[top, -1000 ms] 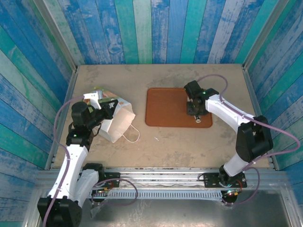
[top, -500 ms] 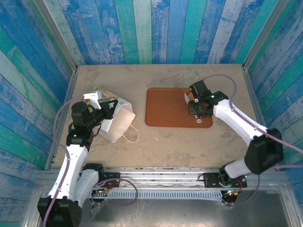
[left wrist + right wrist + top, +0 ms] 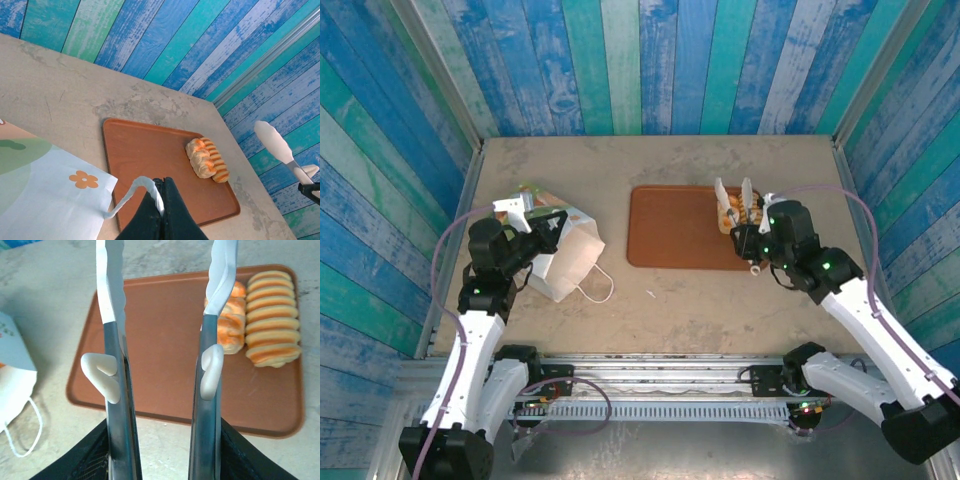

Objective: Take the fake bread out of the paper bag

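Two bread pieces already lie at the tray's 3 o'clock side, your right tool holding spread tongs above them, while your left tool pinches the bag's handle at the tabletop's 9 o'clock; whatever remains inside, you cannot see.

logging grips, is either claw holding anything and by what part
The left claw is shut on the paper bag, pinching its white loop handle. The right claw is part open, holding a pair of metal tongs.
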Robot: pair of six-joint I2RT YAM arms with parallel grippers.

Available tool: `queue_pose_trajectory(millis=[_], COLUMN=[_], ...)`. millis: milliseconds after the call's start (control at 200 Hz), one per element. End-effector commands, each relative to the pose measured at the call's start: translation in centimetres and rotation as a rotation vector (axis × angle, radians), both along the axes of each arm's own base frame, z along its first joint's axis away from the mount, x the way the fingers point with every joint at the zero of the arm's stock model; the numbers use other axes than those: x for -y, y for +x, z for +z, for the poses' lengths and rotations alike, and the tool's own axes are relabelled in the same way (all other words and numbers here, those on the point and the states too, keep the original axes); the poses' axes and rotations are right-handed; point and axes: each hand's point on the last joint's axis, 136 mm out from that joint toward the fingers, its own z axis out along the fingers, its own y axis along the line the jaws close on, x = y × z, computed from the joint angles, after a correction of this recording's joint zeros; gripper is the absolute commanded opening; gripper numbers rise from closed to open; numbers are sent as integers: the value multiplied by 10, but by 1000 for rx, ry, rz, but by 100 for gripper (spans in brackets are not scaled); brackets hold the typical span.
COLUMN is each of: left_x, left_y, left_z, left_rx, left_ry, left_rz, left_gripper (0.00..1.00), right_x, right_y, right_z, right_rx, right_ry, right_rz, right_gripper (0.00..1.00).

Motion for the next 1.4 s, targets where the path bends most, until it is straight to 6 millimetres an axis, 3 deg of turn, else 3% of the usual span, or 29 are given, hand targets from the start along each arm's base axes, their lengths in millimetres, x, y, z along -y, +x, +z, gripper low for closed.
queue_pose_trajectory(millis=[0, 336, 631, 676, 987, 1252, 1392], left_x=[1, 4, 3, 2, 2, 4, 8], left_y=[-3, -7, -5, -5, -6, -12, -19], left_z=[11, 17, 28, 27, 27, 33, 37], left_rx=[29, 38, 58, 57, 57, 59, 58], left_ry=[-10, -42, -36, -34, -30, -33, -26], left_rz=[-4, -15, -10, -9, -10, -23, -52], left_gripper=[0, 0, 0, 0, 0, 0, 0], right_x=[-19, -67, -103, -116, -174, -235, -256], right_y=[-3, -30, -50, -62, -90, -110, -113], right_z=[11, -5, -20, -23, -48, -45, -50], right_rx=[44, -86, -140, -154, -225, -192, -156], right_ry=[90, 249, 229, 211, 144, 107, 49], right_rz=[93, 345, 497, 555, 706, 829, 825], right_gripper=[47, 45, 46, 46, 46, 46, 45])
